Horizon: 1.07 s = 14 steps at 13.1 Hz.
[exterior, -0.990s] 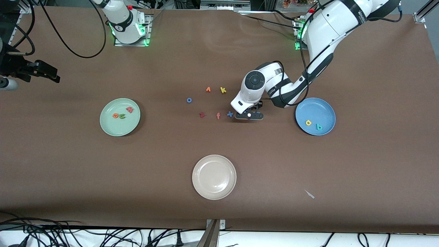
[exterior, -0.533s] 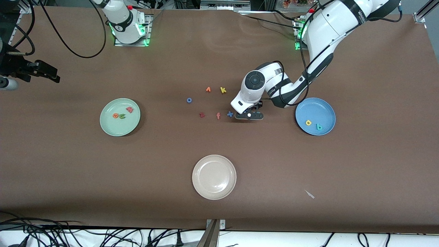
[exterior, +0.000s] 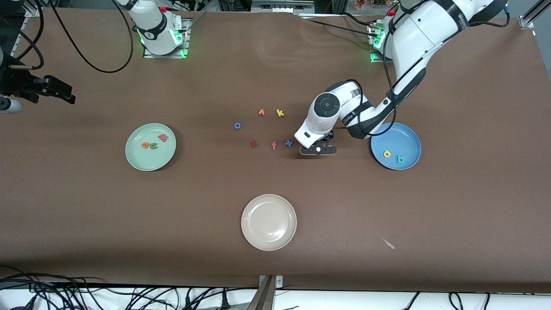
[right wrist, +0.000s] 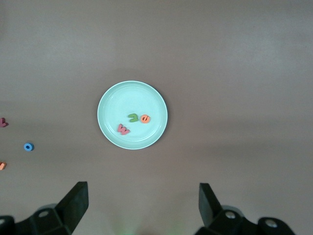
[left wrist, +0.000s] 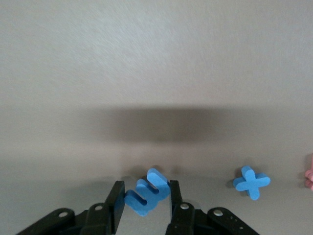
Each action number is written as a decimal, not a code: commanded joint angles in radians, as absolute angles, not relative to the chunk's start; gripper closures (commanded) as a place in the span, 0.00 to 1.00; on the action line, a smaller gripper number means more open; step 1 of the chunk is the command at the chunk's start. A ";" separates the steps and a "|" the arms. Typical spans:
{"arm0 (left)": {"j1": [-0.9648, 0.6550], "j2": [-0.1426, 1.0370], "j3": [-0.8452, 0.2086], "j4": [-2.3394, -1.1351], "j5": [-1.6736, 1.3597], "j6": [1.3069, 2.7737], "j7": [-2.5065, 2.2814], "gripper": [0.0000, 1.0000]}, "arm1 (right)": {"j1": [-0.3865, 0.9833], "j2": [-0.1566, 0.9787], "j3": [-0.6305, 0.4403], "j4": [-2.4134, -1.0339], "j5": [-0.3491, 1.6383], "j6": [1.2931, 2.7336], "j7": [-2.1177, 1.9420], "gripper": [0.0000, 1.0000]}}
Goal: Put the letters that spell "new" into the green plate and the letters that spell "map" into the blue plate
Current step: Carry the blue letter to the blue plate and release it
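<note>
Your left gripper (left wrist: 145, 208) has its two fingers (left wrist: 118, 203) drawn in tight on the small light-blue foam letter "m" (left wrist: 146, 192), which sits tilted between them, clear of the brown tabletop (exterior: 430, 215). In the front view that left gripper (exterior: 318, 149) hangs over bare tabletop. Just beside it, toward the right arm's end, lies the small blue foam "x" (exterior: 289, 143), then a pink foam "f" (exterior: 274, 145) and a dark red foam "z" (exterior: 253, 144). Toward the left arm's end, near your gripper, sits the round medium-blue plate (exterior: 407, 134) holding the yellow foam "a" (exterior: 387, 153) and the teal-green foam "p" (exterior: 400, 159) side by side.

Your right gripper (right wrist: 142, 205) waits with its fingers spread wide and nothing between them, high over the tabletop. Below it you see the round pale mint-green plate (right wrist: 110, 105), carrying the olive-green foam "n" (right wrist: 133, 117), the orange foam "e" (right wrist: 145, 118) and the salmon-pink foam "w" (right wrist: 123, 129), all close together. A round cream-white plate (exterior: 258, 211) lies well apart from both grippers, nearest the front camera.
</note>
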State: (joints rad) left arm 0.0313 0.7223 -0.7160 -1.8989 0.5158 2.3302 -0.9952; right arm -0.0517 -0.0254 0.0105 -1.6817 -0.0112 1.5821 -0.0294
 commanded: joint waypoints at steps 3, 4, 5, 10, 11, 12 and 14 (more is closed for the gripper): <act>0.399 0.698 -1.029 -1.907 0.540 2.082 -0.873 0.70 | -0.055 -0.025 0.009 -1.667 0.005 1.566 -0.043 0.00; 0.470 0.698 -1.072 -1.907 0.540 2.039 -0.835 0.70 | -0.055 -0.025 0.009 -1.667 0.005 1.566 -0.043 0.00; 0.527 0.696 -1.094 -1.907 0.540 2.001 -0.793 0.70 | -0.055 -0.025 0.009 -1.667 0.005 1.566 -0.043 0.00; 0.713 0.696 -1.092 -1.893 0.557 1.835 -0.494 0.69 | -0.055 -0.023 0.008 -1.667 0.005 1.566 -0.043 0.00; 0.730 0.701 -1.079 -1.894 0.560 1.818 -0.457 0.69 | -0.055 -0.025 0.008 -1.667 0.005 1.566 -0.043 0.00; 0.732 0.701 -1.040 -1.894 0.569 1.809 -0.434 0.68 | -0.055 -0.025 0.009 -1.667 0.005 1.566 -0.043 0.00; 0.732 0.703 -0.973 -1.894 0.580 1.807 -0.381 0.68 | -0.055 -0.025 0.008 -1.667 0.005 1.566 -0.043 0.00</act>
State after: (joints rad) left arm 0.7348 0.7018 -1.0106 -1.8928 0.5457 1.8208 -0.4305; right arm -0.0521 -0.0252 0.0099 -1.6816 -0.0110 1.5818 -0.0294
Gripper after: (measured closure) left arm 0.581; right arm 0.000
